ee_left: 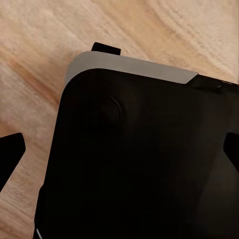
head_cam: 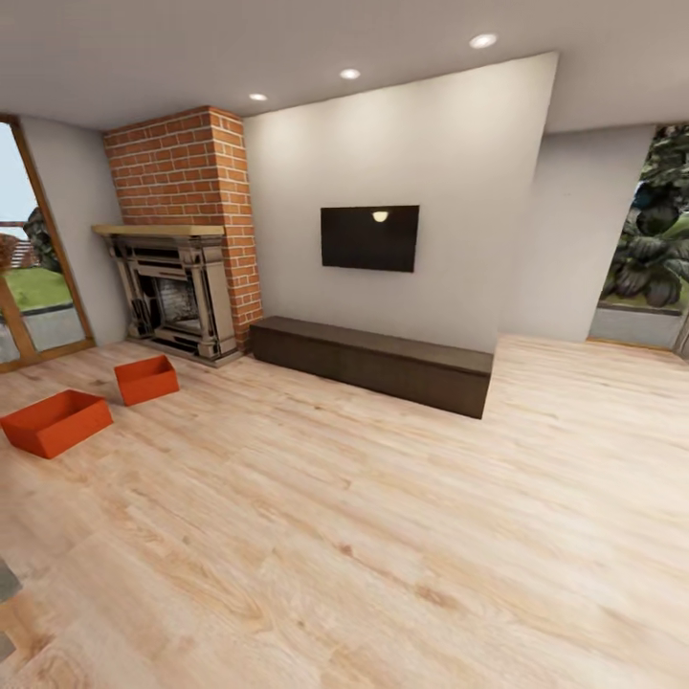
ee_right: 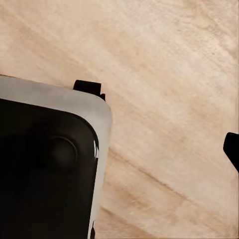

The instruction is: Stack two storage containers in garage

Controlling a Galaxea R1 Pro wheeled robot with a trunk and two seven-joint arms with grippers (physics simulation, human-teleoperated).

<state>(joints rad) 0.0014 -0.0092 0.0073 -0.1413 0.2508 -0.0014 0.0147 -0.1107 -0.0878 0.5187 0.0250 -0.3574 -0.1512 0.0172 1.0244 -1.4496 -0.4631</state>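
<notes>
- Two orange-red storage containers are sitting on the light wood-plank floor (head_cam: pixel 383 536) of the living room, at the head view's left: the nearer container (head_cam: pixel 55 422) and the farther container (head_cam: pixel 146 379), close together but apart, both open side up.
- The farther one is lying just in front of the red-brick fireplace (head_cam: pixel 182 239).
- A dark low cabinet (head_cam: pixel 373 364) is running along the wall under a black screen (head_cam: pixel 369 238).
- The left gripper's fingers (ee_left: pixel 11 154) are showing spread wide over the robot's black base (ee_left: pixel 139 164).
- Whether the right gripper is apart or together, I cannot tell; one dark fingertip (ee_right: pixel 232 148) is showing.
</notes>
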